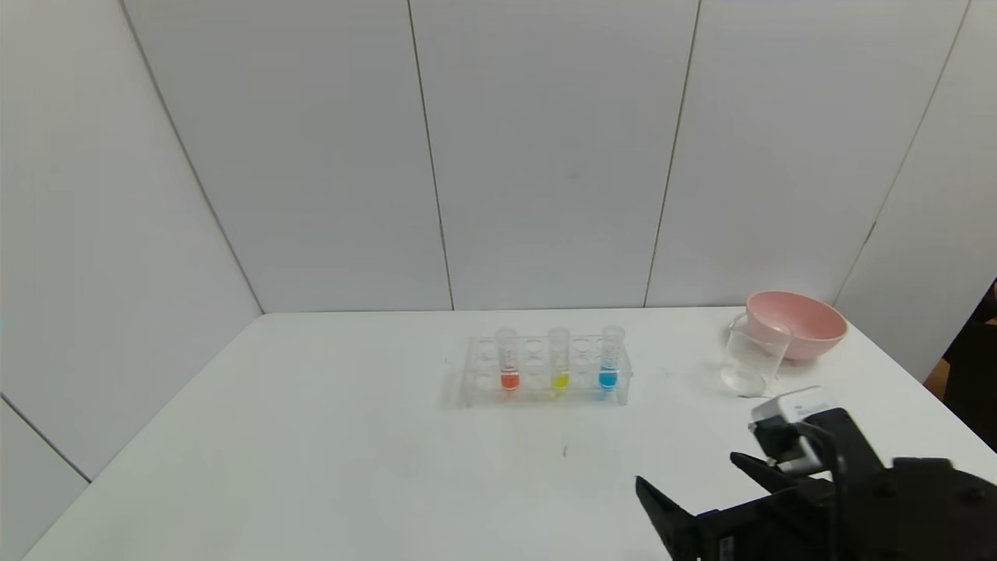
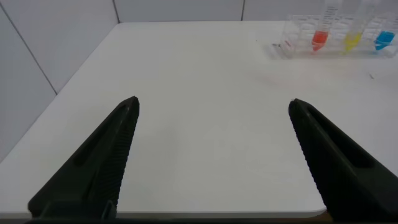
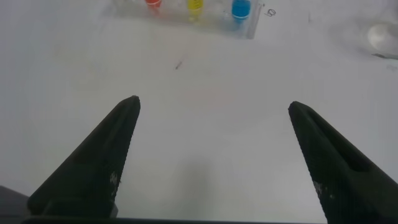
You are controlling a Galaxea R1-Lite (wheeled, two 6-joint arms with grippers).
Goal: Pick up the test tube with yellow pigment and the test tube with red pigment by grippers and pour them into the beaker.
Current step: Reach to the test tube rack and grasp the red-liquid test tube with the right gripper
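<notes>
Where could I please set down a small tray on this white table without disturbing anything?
The white table is bare left of the clear plastic tube rack. The far right corner is crowded: the clear glass beaker stands by the pink bowl, with the right end effector nearby.

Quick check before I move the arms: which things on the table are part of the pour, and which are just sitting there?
Part of the job:
red test tube
yellow test tube
beaker
right gripper, open above the table's near right
left gripper, open, off to the rack's left

Just sitting there:
blue test tube
clear rack
pink bowl
</notes>
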